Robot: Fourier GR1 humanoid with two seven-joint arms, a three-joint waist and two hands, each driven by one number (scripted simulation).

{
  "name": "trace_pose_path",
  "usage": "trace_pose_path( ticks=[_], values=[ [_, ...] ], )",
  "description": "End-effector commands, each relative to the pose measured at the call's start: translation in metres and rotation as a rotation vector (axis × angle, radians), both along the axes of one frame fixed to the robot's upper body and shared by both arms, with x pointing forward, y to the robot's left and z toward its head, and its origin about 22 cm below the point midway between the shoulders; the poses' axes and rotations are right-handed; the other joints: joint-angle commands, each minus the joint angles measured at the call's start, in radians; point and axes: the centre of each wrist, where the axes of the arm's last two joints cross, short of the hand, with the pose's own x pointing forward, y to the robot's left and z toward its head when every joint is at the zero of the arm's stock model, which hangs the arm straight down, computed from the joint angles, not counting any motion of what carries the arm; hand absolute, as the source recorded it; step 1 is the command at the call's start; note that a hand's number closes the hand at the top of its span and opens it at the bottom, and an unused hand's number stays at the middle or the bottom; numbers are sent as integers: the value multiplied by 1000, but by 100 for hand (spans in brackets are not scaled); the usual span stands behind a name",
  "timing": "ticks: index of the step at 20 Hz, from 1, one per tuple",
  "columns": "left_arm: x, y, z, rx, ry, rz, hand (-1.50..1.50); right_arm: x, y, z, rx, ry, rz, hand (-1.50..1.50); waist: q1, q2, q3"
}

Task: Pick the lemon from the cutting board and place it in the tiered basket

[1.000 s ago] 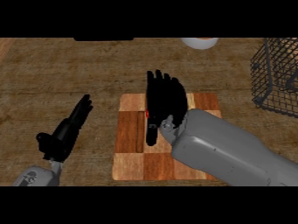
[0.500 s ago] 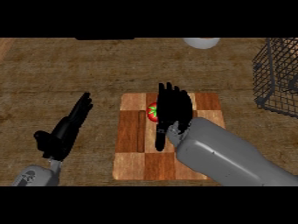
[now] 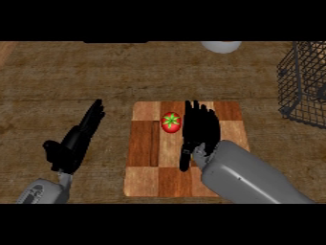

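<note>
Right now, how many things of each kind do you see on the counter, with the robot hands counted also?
cutting board: 1
red fruit with a green top: 1
wire basket: 1
white object at the far edge: 1
robot hands: 2, the left robot hand and the right robot hand
Total: 6

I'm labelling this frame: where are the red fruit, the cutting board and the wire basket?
red fruit (image 3: 170,122): head view, middle of its top, on the green star.
cutting board (image 3: 146,143): head view, bare wood left of the fruit.
wire basket (image 3: 308,86): head view, its wire wall at the right edge.
</note>
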Motion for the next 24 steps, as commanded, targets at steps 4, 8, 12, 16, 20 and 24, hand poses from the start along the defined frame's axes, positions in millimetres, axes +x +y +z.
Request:
trace_pose_path(
  ticks=[4,8,12,16,20,24],
  values=[
    [-4,2,-7,-6,-3,-10,0,-15,-12,-9,-59,64,-180,-150,2,2,0],
    [-12,4,12,-1,-5,-35,0,-20,-18,-32,-72,79,-187,-150,13,1,1],
    [-7,14,0,16,-9,-5,0,-5,8,-26,-52,81,-160,-150,18,6,0],
    [-1,2,4,-1,-9,-24,0,-20,8,-35,5,54,-151,150,12,5,0],
    [1,-5,1,2,-3,-15,0,-3,-2,-37,49,-96,-89,150,14,6,1],
    [5,16,-2,-12,-22,-18,0,-8,-7,-42,46,-104,-79,150,12,5,0]
  ],
)
